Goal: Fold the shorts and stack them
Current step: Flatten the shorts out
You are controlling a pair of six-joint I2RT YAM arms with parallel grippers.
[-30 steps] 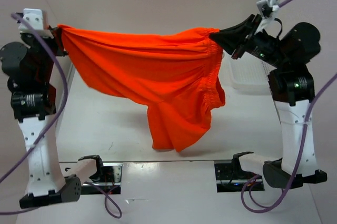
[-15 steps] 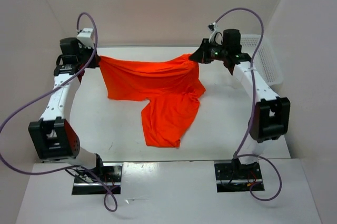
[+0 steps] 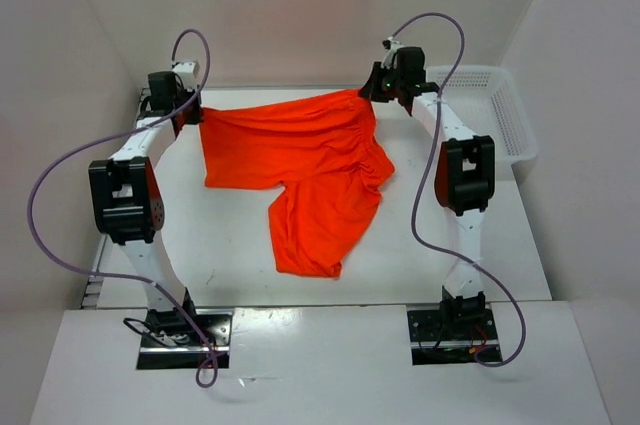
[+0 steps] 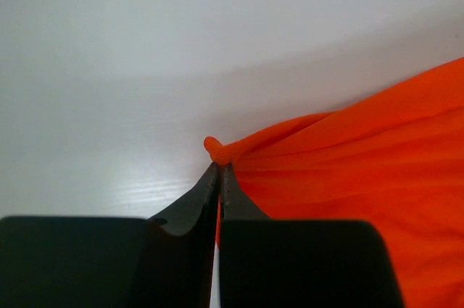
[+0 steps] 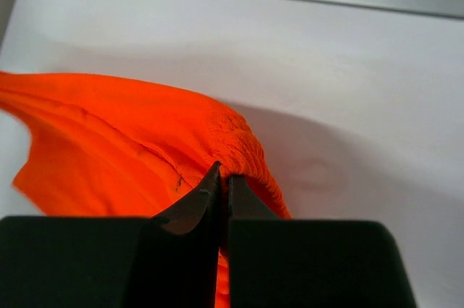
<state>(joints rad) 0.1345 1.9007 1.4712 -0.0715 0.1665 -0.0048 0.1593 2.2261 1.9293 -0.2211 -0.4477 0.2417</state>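
My left gripper (image 4: 220,176) and right gripper (image 5: 222,177), fingers clamped on far corners, hold the bright orange-red soft cloth shorts (image 3: 300,160) spread across the white table (image 3: 230,240).

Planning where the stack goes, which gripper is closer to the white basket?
Right. The right gripper is beside the basket; the left gripper is across the shorts from it.

The top camera looked down from above and behind, holding the whole shorts (image 3: 300,160) from afar. The wrist cameras sat close behind the left gripper (image 4: 220,174) and right gripper (image 5: 223,174), facing the shorts' two far corners, which the top view shared.
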